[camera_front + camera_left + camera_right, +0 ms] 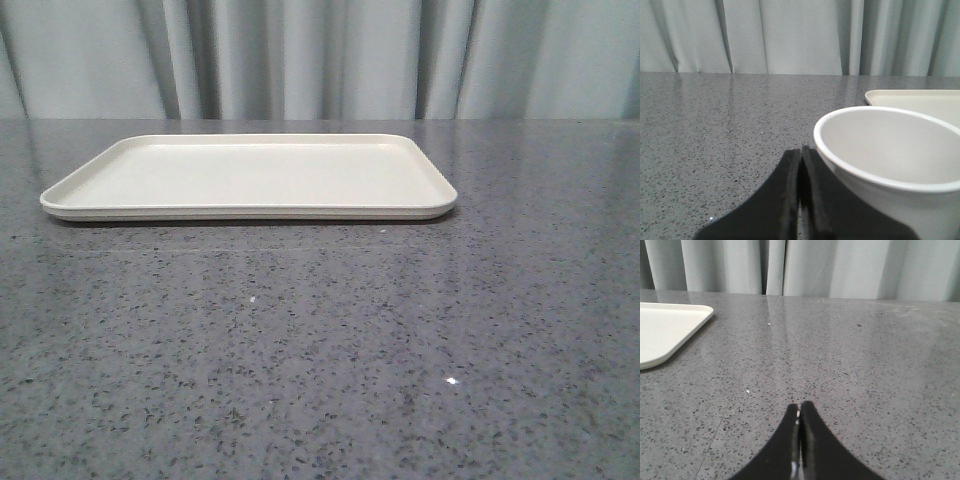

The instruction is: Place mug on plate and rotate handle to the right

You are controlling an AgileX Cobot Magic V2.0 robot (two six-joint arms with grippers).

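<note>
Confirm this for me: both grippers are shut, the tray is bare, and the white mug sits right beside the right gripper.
One thing is wrong: the mug sits beside the left gripper, not the right, as the left wrist view shows. The right gripper has only bare countertop around it. Both grippers are shut, and the tray is bare.

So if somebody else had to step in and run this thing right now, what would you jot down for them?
Left gripper: shut, holding nothing, right beside the mug.
Right gripper: shut, holding nothing, low over bare table.
Plate: on the table, nothing on it.
Mug: upright, still off the plate, only seen by the left wrist camera; its handle is out of sight.
Done: nothing yet.
Left: grasp the mug, set it on the plate, turn the handle right.
</note>
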